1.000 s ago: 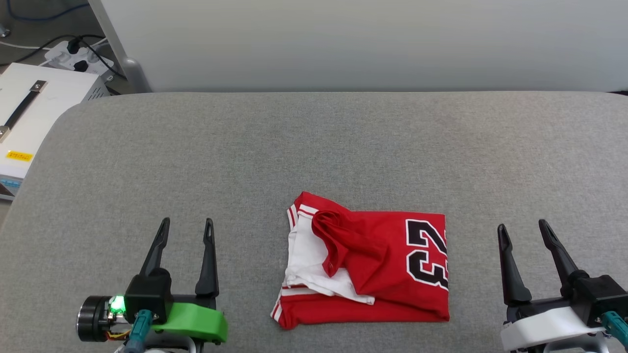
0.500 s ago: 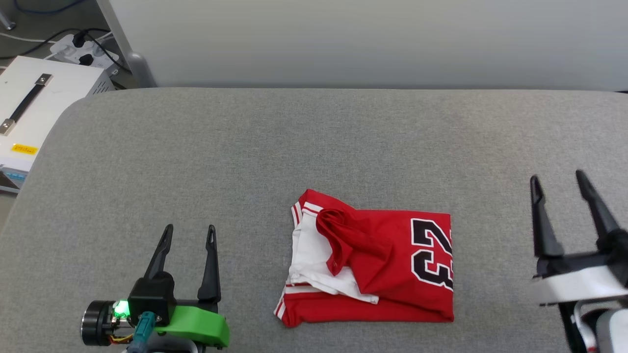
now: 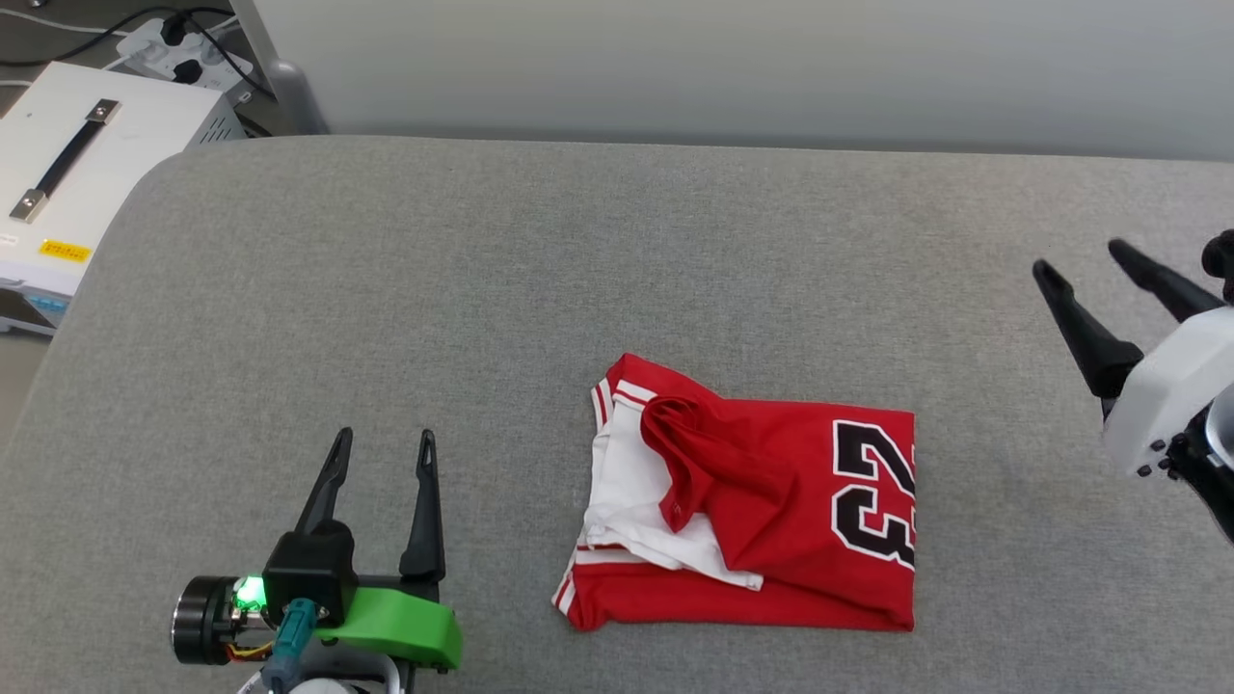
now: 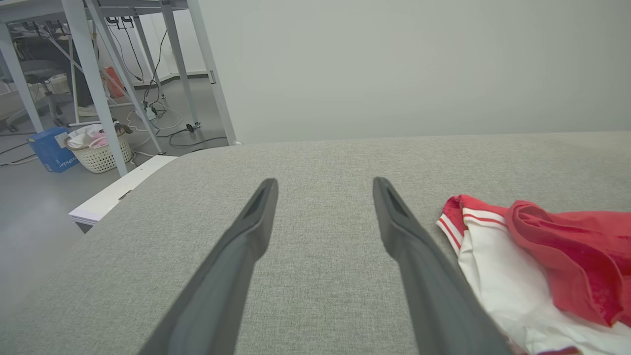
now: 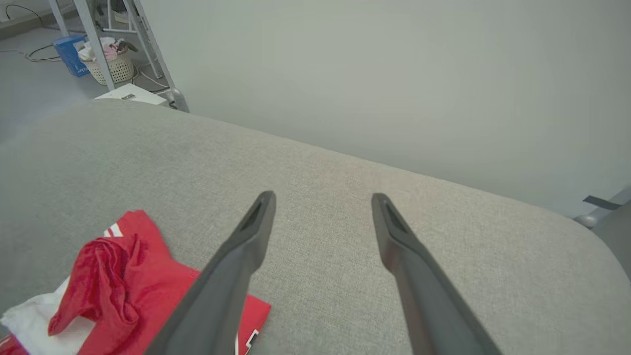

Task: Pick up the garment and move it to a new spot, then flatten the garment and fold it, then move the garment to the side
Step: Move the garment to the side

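— Before any reach for the garment (image 3: pixel 800 501), check both pincers: left gripper (image 3: pixel 385 436) low at the near left, right gripper (image 3: pixel 1079 256) lifted and tilted at the far right, each spread wide, pinching nothing, well apart from the cloth.

— Noted. Whereabouts of the garment?

— Front middle of the grey table (image 3: pixel 482 289), in a rough rectangle, "23" along the right edge, red flap (image 3: pixel 694 453) and white sleeve (image 3: pixel 627 492) rumpled on top. Fits a loose bundle awaiting a lift as well as a finished fold awaiting a shift aside; hard to judge which.

— Either way?

— Pinch through every layer at an edge, come in low, avoid snagging the padding or pulling the flap loose.

— Obstacles?

— Nearest: white case (image 3: pixel 87 164) and power strip (image 3: pixel 188 53) beyond the far-left corner, well apart from the cloth.
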### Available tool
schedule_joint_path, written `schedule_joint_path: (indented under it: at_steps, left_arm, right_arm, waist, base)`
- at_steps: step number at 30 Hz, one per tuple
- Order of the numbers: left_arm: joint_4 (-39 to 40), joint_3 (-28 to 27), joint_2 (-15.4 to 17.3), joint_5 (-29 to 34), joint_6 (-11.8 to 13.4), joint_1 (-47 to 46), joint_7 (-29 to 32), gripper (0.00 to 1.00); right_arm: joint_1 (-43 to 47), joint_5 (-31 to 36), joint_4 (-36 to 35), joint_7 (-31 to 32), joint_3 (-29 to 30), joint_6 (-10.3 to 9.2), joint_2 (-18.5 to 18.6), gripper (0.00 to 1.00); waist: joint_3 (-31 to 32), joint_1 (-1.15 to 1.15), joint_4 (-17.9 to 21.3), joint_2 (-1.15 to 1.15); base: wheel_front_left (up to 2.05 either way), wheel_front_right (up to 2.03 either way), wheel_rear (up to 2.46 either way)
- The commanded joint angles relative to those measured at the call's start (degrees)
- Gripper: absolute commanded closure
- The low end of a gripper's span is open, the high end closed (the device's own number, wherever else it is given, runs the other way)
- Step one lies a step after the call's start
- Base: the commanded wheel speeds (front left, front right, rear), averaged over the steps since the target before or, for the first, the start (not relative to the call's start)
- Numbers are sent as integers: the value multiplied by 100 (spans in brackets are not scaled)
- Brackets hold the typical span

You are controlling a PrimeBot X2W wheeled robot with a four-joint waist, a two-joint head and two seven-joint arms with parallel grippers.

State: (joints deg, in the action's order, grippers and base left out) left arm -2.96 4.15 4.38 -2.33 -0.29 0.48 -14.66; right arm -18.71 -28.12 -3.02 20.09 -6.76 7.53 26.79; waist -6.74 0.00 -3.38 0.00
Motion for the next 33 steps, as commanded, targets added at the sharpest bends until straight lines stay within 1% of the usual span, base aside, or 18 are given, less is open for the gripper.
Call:
schedule_joint_path:
  at_steps: [1, 3, 6, 8, 12, 17, 26, 29, 32, 33]
  left_arm:
    - [4, 1, -26, 28, -23, -129, -34, 0]
    - [2, 9, -34, 27, -25, -171, -34, 0]
    - [1, 47, -51, 29, -27, -257, -34, 0]
    - [1, 74, -61, 25, -31, -317, -34, 0]
    - [4, 112, -80, 11, -32, -421, -34, 0]
    - [9, 121, -96, 2, -24, -512, -34, 0]
    - [-15, 129, -113, 6, -30, -643, -34, 0]
    - [-20, 142, -119, 3, -24, -672, -34, 0]
    - [-30, 148, -124, -8, -17, -696, -34, 0]
    - [-32, 149, -125, -9, -14, -703, -34, 0]
  right_arm:
    - [-52, -333, 84, 458, -102, -4, 131, 0]
    - [-16, -767, 170, 1062, -204, -4, 276, 0]
    - [97, -1437, 336, 1818, -264, -4, 318, 0]
    - [174, -1762, 448, 2135, -279, -4, 286, 0]
    - [331, -2103, 679, 2502, -419, -4, 210, 0]
    - [386, -2344, 939, 2512, -629, -4, -6, 0]
    - [326, -2543, 1464, 2207, -1331, -4, -334, 0]
    - [290, -2536, 1579, 2004, -1531, -4, -354, 0]
    - [200, -2450, 1629, 1671, -1735, -4, -306, 0]
    - [169, -2450, 1634, 1564, -1784, -4, -295, 45]
  waist:
    - [-71, 0, -57, 0]
    - [-128, 0, -98, 0]
    - [-220, 0, -166, 0]
    - [-287, 0, -212, 0]
    - [-424, 0, -301, 0]
    - [-589, 0, -379, 0]
    - [-781, 0, -470, 0]
    - [-814, 0, -481, 0]
    - [-834, 0, -479, 0]
    - [-836, 0, -477, 0]
  base:
    - [0, 0, 0]
    - [0, 0, 0]
    - [0, 0, 0]
    - [0, 0, 0]
    - [0, 0, 0]
    - [0, 0, 0]
    - [0, 0, 0]
    - [0, 0, 0]
    - [0, 0, 0]
    - [0, 0, 0]
